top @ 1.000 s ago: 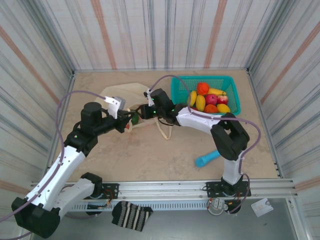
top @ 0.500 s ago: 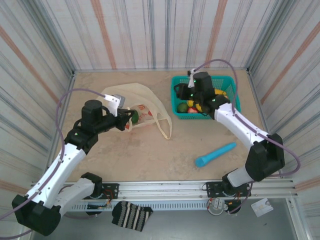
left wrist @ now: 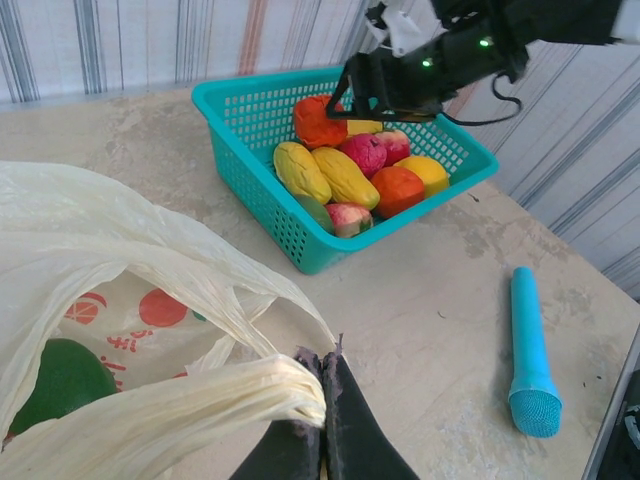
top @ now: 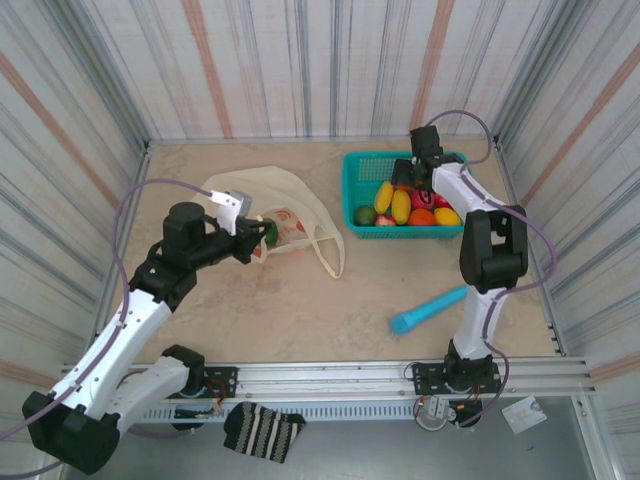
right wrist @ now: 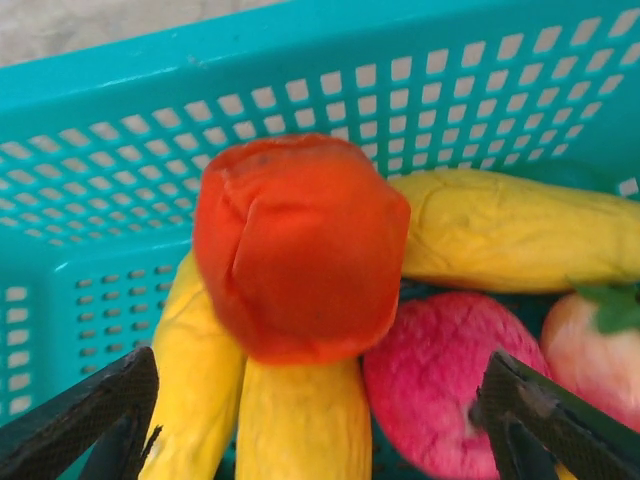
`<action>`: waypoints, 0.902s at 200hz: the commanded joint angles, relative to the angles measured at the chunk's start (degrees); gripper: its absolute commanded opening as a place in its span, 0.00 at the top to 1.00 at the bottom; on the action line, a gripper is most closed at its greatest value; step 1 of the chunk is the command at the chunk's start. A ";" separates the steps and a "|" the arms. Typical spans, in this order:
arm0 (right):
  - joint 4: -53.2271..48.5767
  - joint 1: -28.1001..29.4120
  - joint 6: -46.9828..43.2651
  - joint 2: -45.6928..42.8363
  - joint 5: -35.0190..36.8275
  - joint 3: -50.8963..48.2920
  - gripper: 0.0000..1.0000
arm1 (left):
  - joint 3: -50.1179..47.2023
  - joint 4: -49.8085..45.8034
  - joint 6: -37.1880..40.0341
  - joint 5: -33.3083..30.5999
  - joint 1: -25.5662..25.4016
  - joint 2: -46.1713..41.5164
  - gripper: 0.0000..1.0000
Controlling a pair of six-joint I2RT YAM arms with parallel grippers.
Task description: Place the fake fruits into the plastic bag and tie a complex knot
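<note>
The left tool [top: 250,240] is closed tight on a bunched strip of the bag's [top: 272,188] rim, the two dark fingers [left wrist: 345,420] pressed together with the cream plastic pinched between them. The bag lies on the left half of the worktop [top: 300,300], its mouth lifted towards that tool and one loop handle trailing towards the middle. Inside it, seen through the opening from the left wrist, sits a dark green fruit [left wrist: 55,385] against the printed red slices.

The rest of the fruits [top: 405,205] are in the teal basket [top: 350,195] at the far right of the worktop: two long yellow ones side by side, an orange-red fruit [right wrist: 295,245] resting on top of them, a pink-red round one, an orange one, another yellow one and a small red-and-green piece at the near wall.

The right tool [top: 415,180] hangs over the far end of the basket with its fingers [right wrist: 90,420] spread wide and nothing between them; the orange-red fruit lies just ahead of the gap, apart from both fingers.

A blue stick [top: 430,308] lies on the worktop in front of the basket, well apart from the bag
</note>
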 commanded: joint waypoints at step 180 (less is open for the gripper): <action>6.57 2.32 -2.01 -6.50 -7.28 -3.23 0.43 | -0.84 1.04 1.01 2.10 -0.33 -0.93 1.00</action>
